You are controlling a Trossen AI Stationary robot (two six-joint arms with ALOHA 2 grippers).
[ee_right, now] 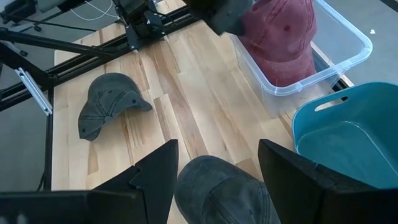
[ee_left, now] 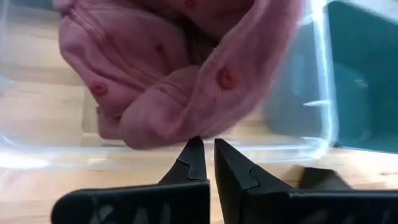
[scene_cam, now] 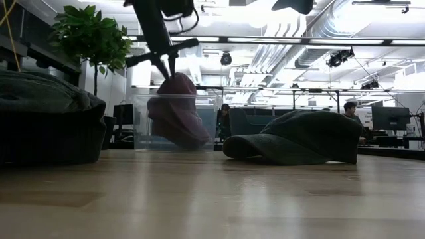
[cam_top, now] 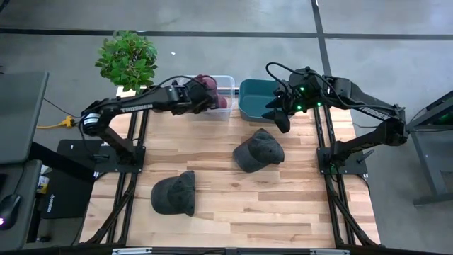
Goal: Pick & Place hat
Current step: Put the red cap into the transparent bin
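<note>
2 dark caps (cam_top: 258, 151), maroon hat (cam_top: 211, 91), clear bin (cam_top: 228, 86)

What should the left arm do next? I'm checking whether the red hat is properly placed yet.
Probably open the left pincer and let go. It is shut on the red hat, which already hangs inside the clear bin, with its lower part near the bin floor. The right pincer waits open above a dark hat.

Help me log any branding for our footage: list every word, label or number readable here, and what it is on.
Pale lettering on both arms: too small to read.
Hats, clear bin, teal bin: no text visible.
Nothing else is legible.
</note>
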